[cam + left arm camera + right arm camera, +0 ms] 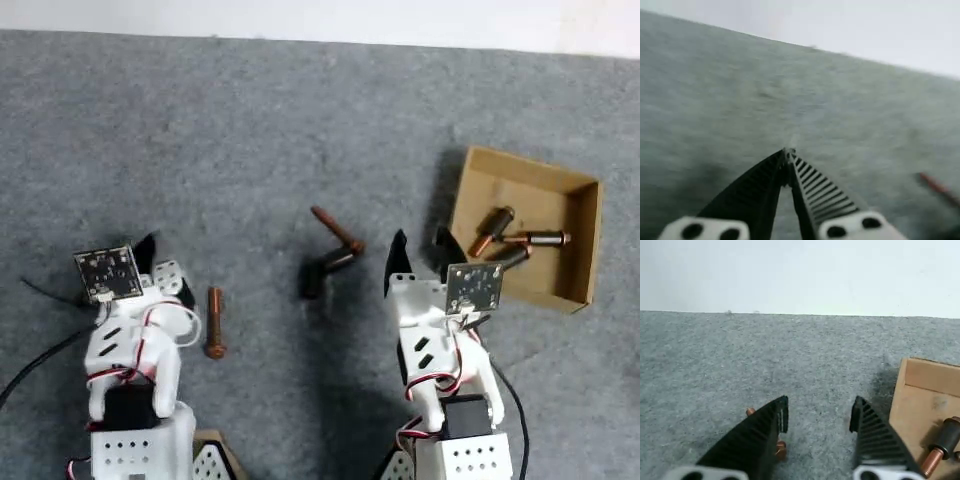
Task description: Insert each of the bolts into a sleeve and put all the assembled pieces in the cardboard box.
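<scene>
Grey felt point(250, 130) runs to a white wall point(800, 275). The cardboard box point(583, 240) holds three assembled pieces point(505, 238), with the right gripper point(819, 412) about half open just beside it. Farther from the box lie a bolt point(336, 229), two sleeves point(322, 272), then a second bolt point(215, 322) by the pinched-together left gripper point(788, 152).

Table cover point(250, 130): grey felt-like cloth, matt, fuzzy, rough; cardboard box point(530, 168): plain brown paperboard, matt, raw cut edges; loose bolt point(215, 322): copper-toned metal, dull sheen; sleeve point(325, 268): near-black, faint gloss, material unclear; right gripper point(818, 415): black plastic, matt, ribbed inner faces; arm housings point(135, 345): white plastic, smooth, slight sheen.
</scene>
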